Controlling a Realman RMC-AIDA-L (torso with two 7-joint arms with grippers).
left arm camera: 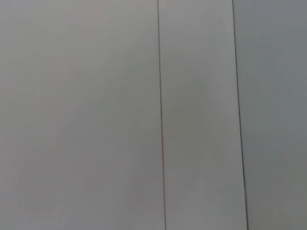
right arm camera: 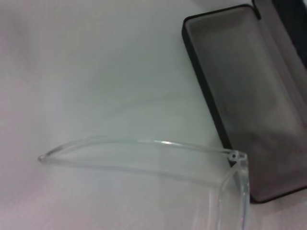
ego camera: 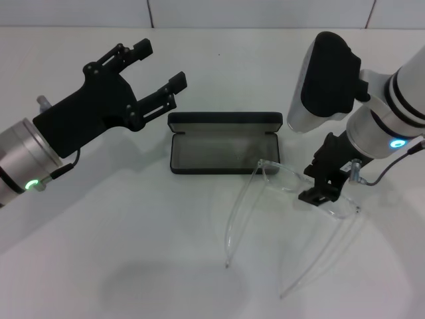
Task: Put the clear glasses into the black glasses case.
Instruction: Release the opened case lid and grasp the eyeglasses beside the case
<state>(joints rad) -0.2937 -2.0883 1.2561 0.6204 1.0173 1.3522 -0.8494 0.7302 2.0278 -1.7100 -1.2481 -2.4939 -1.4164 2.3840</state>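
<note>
A white table (ego camera: pixel 133 266) fills the head view, with a pale panelled wall (ego camera: pixel 252 12) behind it. The left arm reaches in from the left side, and the left gripper (ego camera: pixel 154 68) hangs above the table just left of the case, its two black fingers spread wide with nothing between them; its wrist camera shows only pale panels with thin dark seams (left arm camera: pixel 160 115). The right arm comes in from the right, white and bulky, and the right gripper (ego camera: pixel 325 189) sits low at the front right of the case, its fingers still open but closing over the lens of the clear glasses (ego camera: pixel 292 183) near the right end. The black glasses case (ego camera: pixel 224 143) lies open in the middle of the table, its long side running left to right, the lid standing up along the far edge and the grey lining bare. The glasses are outside the case, at its near right corner: the left end of the lens overlaps that corner in the head view, though whether it touches I cannot tell. Both thin arms are unfolded and stretch toward the robot, the left one ending at a tip (ego camera: pixel 228 264) on or just over the table. The right wrist view shows one clear arm (right arm camera: pixel 144 143), its hinge (right arm camera: pixel 236 155) and the open case beside it.
</note>
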